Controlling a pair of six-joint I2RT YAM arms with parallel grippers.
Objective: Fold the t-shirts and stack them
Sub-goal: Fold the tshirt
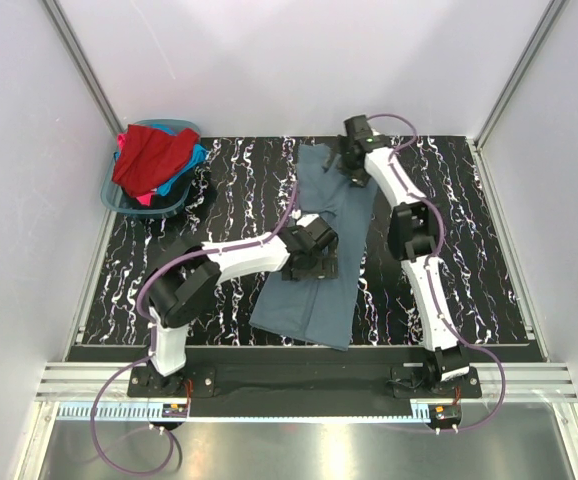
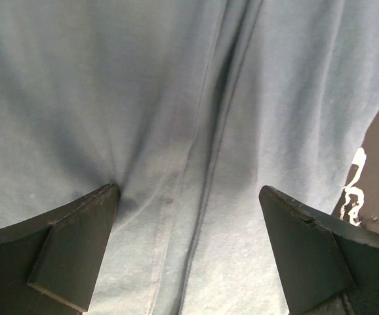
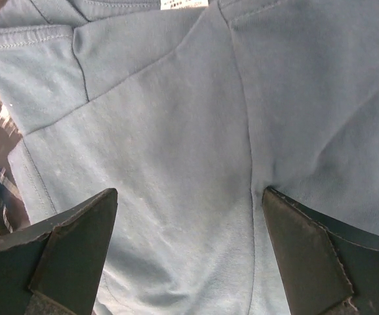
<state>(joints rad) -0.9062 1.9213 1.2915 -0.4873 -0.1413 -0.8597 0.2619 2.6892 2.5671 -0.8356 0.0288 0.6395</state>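
A slate grey-blue t-shirt [image 1: 329, 215] lies as a long folded strip down the middle of the table. My left gripper [image 1: 319, 262] presses down on its middle, jaws open wide, cloth and a fold seam [image 2: 202, 144] between the fingers. At the shirt's far end, near the collar, my right gripper [image 1: 341, 158] rests with its jaws open on the cloth [image 3: 176, 131]; a white label [image 3: 184, 3] shows at the top of the right wrist view. Red, bright blue and pink t-shirts [image 1: 154, 157] are heaped at the back left.
The heaped shirts sit in a teal-blue plastic basket [image 1: 119, 197]. Black marbled table surface [image 1: 239, 190] lies on both sides of the grey shirt. White walls enclose the table left, right and behind.
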